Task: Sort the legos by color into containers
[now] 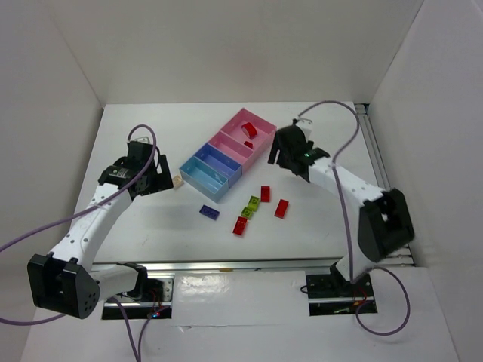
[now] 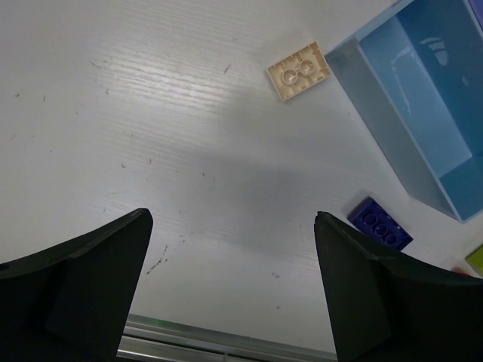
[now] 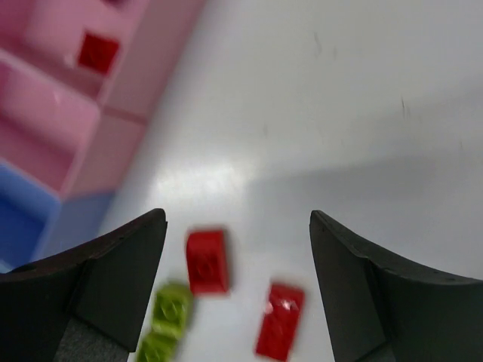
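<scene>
Four joined trays lie in a diagonal row: two pink (image 1: 262,121) at the far end, two blue (image 1: 198,183) at the near end. The far pink tray holds two red legos (image 1: 249,131). Loose on the table are three red legos (image 1: 265,193), two lime-green ones (image 1: 252,203), a purple one (image 1: 210,212) and a tan one (image 1: 178,181). My left gripper (image 1: 160,178) is open and empty; its wrist view shows it (image 2: 232,220) above bare table, with the tan lego (image 2: 299,72) and purple lego (image 2: 379,224) ahead. My right gripper (image 1: 278,156) is open and empty, and in its wrist view it (image 3: 238,219) hovers over red legos (image 3: 207,261) and two green ones (image 3: 170,320).
White walls enclose the table on three sides. A metal rail (image 1: 226,265) runs along the near table edge and another (image 1: 370,143) along the right side. The blue tray wall (image 2: 392,128) stands right of the tan lego. Pink trays (image 3: 113,143) lie left of my right gripper.
</scene>
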{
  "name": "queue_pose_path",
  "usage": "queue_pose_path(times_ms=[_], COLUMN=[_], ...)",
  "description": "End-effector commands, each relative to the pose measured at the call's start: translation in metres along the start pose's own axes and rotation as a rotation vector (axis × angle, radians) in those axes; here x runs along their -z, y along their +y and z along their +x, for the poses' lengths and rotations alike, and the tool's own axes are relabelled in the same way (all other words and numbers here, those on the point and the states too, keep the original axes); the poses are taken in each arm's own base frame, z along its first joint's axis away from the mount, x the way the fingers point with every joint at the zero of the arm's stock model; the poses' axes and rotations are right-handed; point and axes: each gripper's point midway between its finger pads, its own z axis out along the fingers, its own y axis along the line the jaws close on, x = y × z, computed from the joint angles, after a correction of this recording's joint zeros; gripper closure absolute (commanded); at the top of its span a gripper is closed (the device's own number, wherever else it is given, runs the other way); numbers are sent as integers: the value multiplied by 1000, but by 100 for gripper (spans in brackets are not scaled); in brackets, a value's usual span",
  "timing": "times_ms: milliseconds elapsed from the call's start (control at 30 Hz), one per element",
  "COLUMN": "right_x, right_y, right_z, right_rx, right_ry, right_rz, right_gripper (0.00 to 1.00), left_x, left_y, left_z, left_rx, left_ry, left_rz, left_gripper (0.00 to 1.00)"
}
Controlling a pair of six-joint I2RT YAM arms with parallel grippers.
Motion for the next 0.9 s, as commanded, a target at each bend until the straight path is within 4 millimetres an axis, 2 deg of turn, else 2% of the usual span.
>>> queue_pose_path(times_ms=[0,33,67,100,133,167,200,300,367,433,600,667,733,800,867], right_x=[38,44,45,53,57,58,61,57,55,50,36,32,31,31,34], right_y=[-21,-25,-39,-40,-43,-49,-48,-55,-47,-45,-40,-43,-39,-41,-36], right_z=[41,60,88,93,104,123,130,150,153,164,177,185,183,176,160], right_rx=[-63,-76,-69,-80,-79,-71,-72,-48,-32,-9,17,37,48,58,61], right_ry=[29,76,132,140,161,199,209,241,257,275,292,309,287,262,216], right_rz=[-25,-33,-12,-26,-21,-16,-20,6,-31,-32,-27,-7,6,47,56], right_gripper=[16,14,13,11,11,11,11,11,11,11,11,17,22,39,54], left_x=[7,7,7,8,8,8,8,9,11,11,13,13,11,11,11], left_y=[0,0,-2,-4,-4,-6,-7,-12,-15,-15,-16,-16,-15,-15,-15], left_z=[-14,-14,-13,-12,-12,-11,-11,-11,-13,-13,-14,-14,-11,-11,-11], left_rx=[32,32,32,32,32,31,31,26,19,19,21,21,19,19,19], left_ry=[-48,-48,-44,-39,-39,-35,-31,-33,-36,-36,-40,-40,-32,-32,-32], left_rz=[-6,-6,4,15,15,23,32,52,66,66,78,78,74,74,74], left_gripper=[0,0,0,0,0,0,0,0,0,1,1,1,1,1,1])
